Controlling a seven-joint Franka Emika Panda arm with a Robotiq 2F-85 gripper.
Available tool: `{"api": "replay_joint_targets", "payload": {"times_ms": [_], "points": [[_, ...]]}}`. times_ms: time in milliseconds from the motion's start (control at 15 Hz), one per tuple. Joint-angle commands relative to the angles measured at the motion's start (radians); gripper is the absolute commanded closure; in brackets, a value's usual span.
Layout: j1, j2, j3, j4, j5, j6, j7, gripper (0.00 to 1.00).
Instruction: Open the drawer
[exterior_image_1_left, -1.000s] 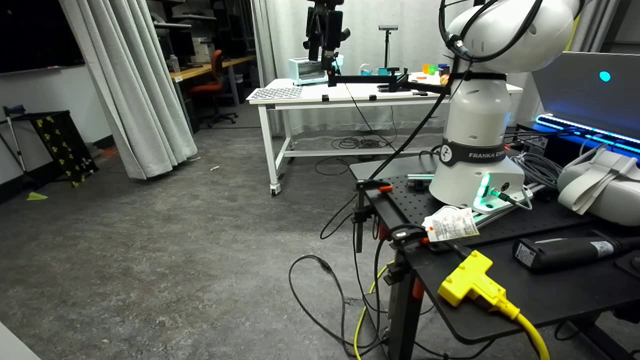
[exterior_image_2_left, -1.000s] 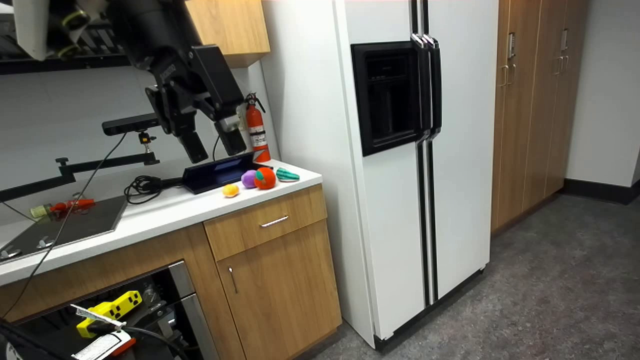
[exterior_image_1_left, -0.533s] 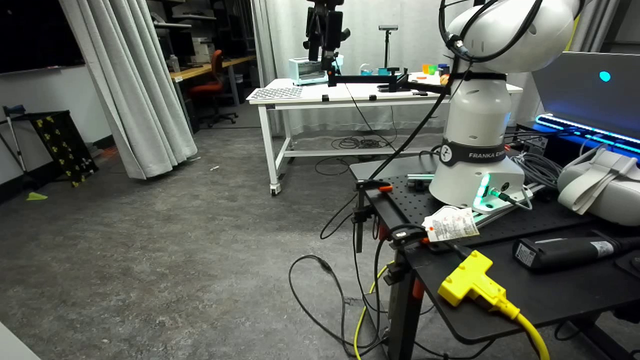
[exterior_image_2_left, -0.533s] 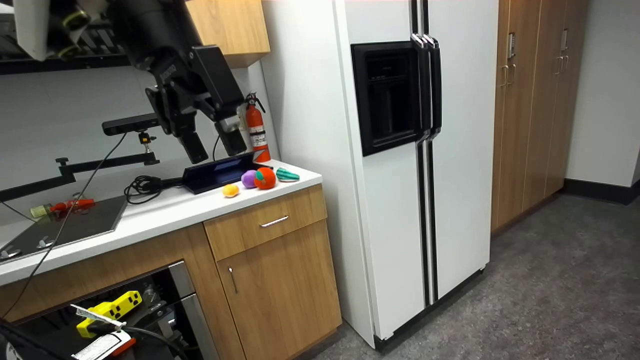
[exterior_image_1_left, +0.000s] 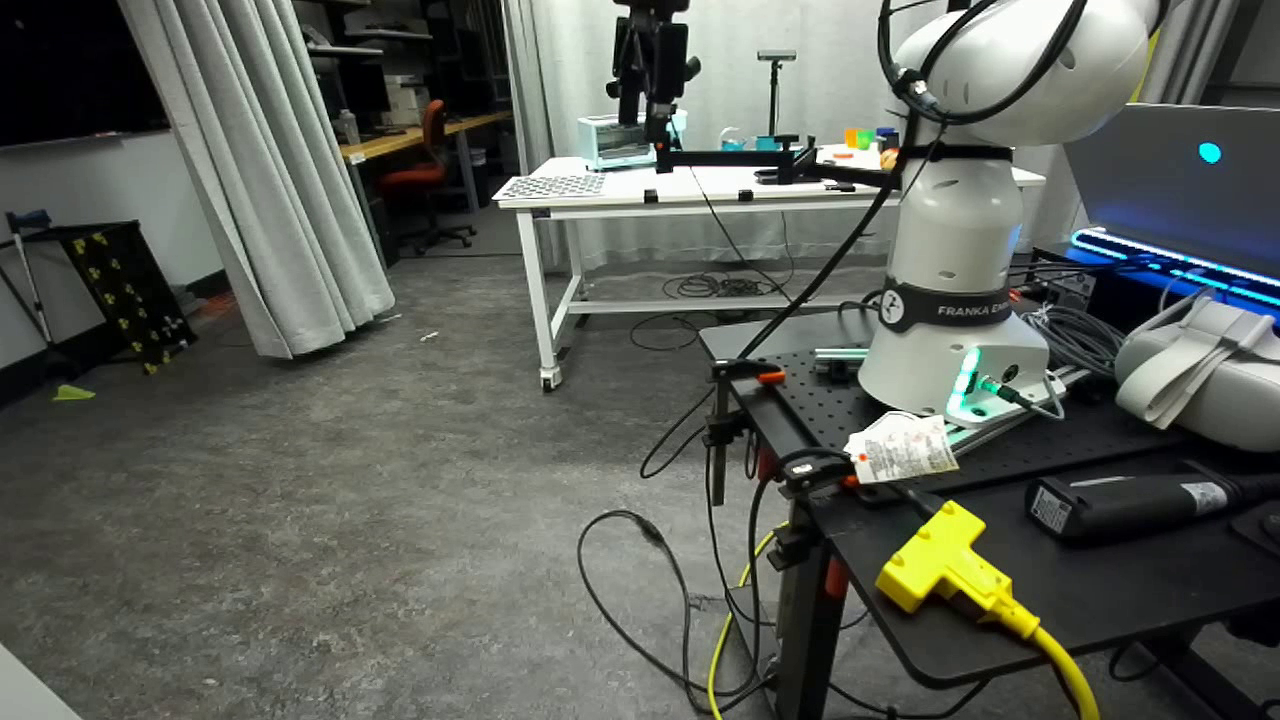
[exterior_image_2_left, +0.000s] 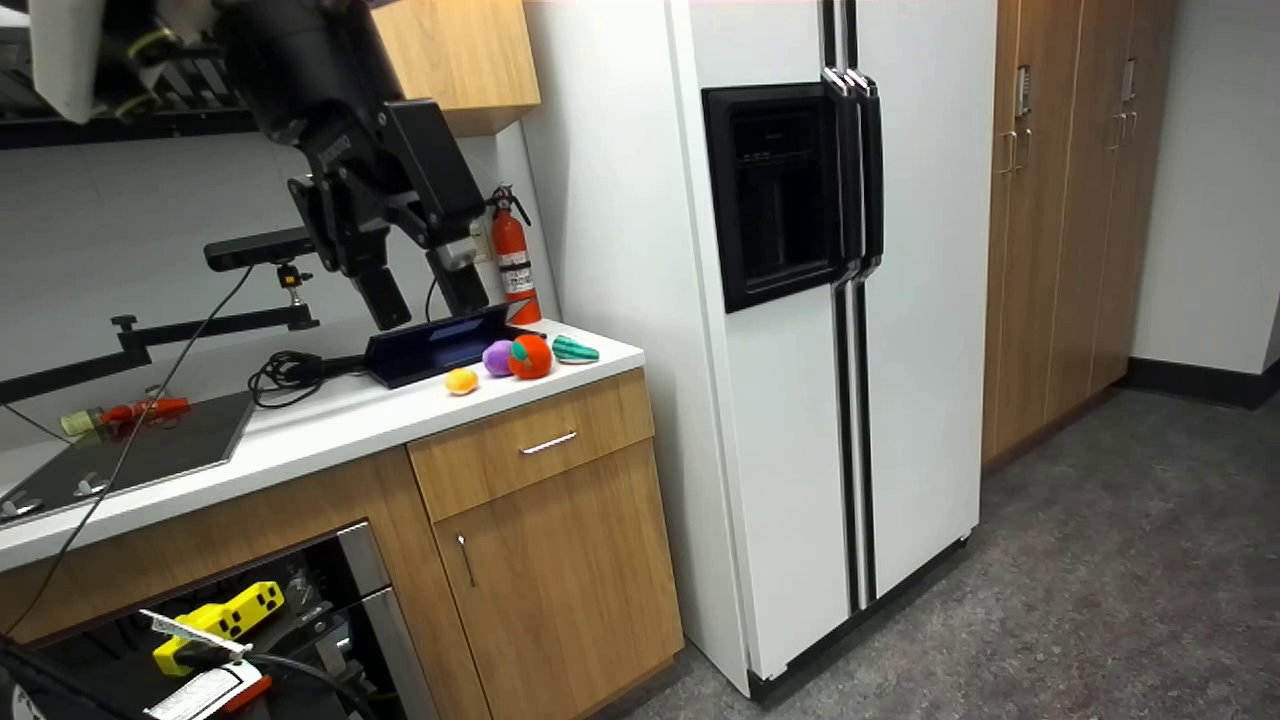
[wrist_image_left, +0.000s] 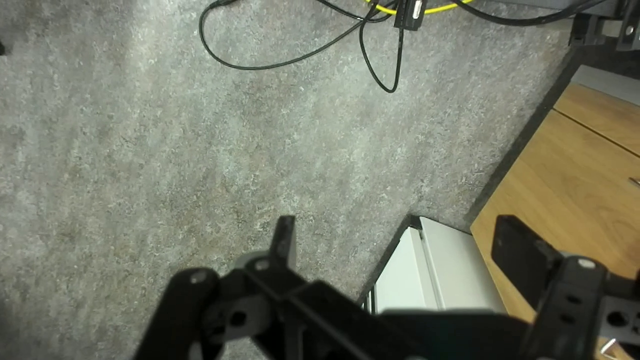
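The drawer (exterior_image_2_left: 480, 462) is shut in an exterior view. Its wood front sits under the white countertop, with a silver bar handle (exterior_image_2_left: 548, 443) across it. Its white inside is hidden. My black gripper (exterior_image_2_left: 428, 300) hangs tilted, higher than the countertop and apart from the drawer. It also shows at the top of an exterior view (exterior_image_1_left: 643, 115). In the wrist view the fingers (wrist_image_left: 395, 227) are wide apart with nothing between them, over floor, fridge and cabinet. A silver handle (wrist_image_left: 608, 346) shows partly at the bottom right there; the finger hides much around it.
A cabinet door (exterior_image_2_left: 565, 570) is below the drawer. A white fridge (exterior_image_2_left: 790, 450) stands beside it. Toy vegetables (exterior_image_2_left: 530, 356) and a dark blue tray (exterior_image_2_left: 440, 345) lie on the countertop (exterior_image_2_left: 330, 440). A camera arm (exterior_image_2_left: 200, 325) stands behind. Cables (exterior_image_1_left: 640, 600) lie on the floor.
My gripper has come down very slightly, and a little to the left in the view with the drawer. The drawer and the other things have not moved.
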Motion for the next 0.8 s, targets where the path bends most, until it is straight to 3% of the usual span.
{"api": "replay_joint_targets", "payload": {"times_ms": [0, 733], "points": [[0.003, 0.000, -0.002, 0.002, -0.001, -0.005, 0.001, 0.00], [0.019, 0.003, -0.020, 0.004, -0.010, 0.046, -0.042, 0.00]]}}
